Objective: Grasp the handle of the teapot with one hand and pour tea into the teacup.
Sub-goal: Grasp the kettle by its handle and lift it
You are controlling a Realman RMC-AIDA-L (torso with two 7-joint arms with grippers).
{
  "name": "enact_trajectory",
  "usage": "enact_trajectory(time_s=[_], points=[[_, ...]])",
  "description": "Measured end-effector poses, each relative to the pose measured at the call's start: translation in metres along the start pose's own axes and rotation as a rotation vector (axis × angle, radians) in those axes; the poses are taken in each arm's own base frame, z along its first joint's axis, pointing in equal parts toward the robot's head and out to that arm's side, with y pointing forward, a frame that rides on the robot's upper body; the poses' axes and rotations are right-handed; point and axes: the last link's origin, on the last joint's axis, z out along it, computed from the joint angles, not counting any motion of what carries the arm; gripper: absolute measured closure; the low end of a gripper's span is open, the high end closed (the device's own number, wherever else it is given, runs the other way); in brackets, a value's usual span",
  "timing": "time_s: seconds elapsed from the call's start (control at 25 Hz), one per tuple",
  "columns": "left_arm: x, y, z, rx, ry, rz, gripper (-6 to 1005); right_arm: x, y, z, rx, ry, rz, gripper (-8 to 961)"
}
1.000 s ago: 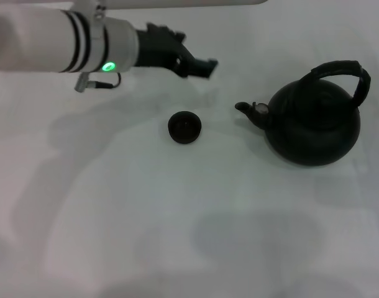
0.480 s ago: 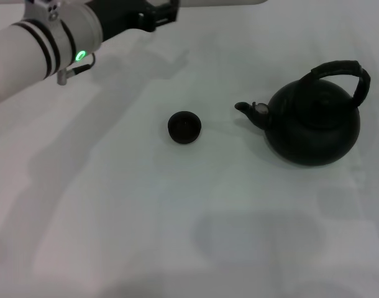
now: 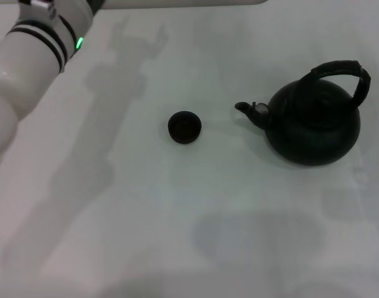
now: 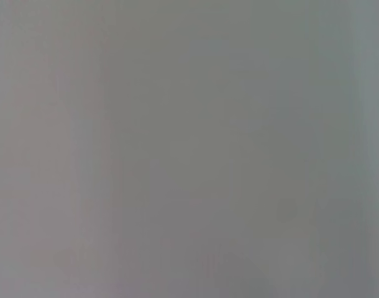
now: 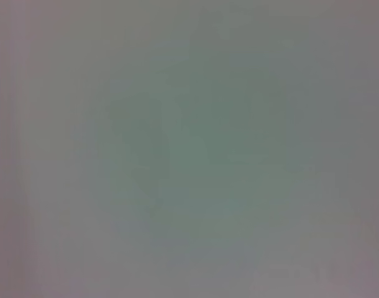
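The black round-bellied teapot (image 3: 314, 127) stands on the white table at the right in the head view, its short spout (image 3: 244, 108) pointing left. Its thick arched handle (image 3: 345, 69) loops over the top, tilted to the right. The tiny dark teacup (image 3: 184, 127) stands alone to the left of the spout, apart from the pot. My left arm (image 3: 28, 68) shows at the upper left corner; its gripper is out of the picture. My right arm and gripper are out of view. Both wrist views show only plain grey surface.
The white table (image 3: 177, 217) spreads around the two objects. The left arm's shadow lies across the left part of the table.
My left arm has drawn back up and to the left, away from the teacup; its gripper has left the head view. The teapot and teacup have not moved.
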Motion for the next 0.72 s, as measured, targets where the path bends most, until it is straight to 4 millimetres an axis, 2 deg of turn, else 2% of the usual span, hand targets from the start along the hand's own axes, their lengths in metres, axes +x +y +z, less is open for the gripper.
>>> enact_trajectory(time_s=[0.2, 0.48, 0.72], points=[[0.001, -0.009, -0.003, 0.075, 0.070, -0.137, 139, 0.000, 0.001, 0.000, 0.000, 0.001, 0.002, 132], [-0.016, -0.030, -0.015, 0.156, 0.187, -0.372, 139, 0.001, 0.001, 0.000, 0.000, 0.003, 0.004, 137], [-0.034, -0.025, -0.034, 0.147, 0.331, -0.319, 139, 0.001, 0.001, 0.000, -0.001, 0.003, 0.006, 142]])
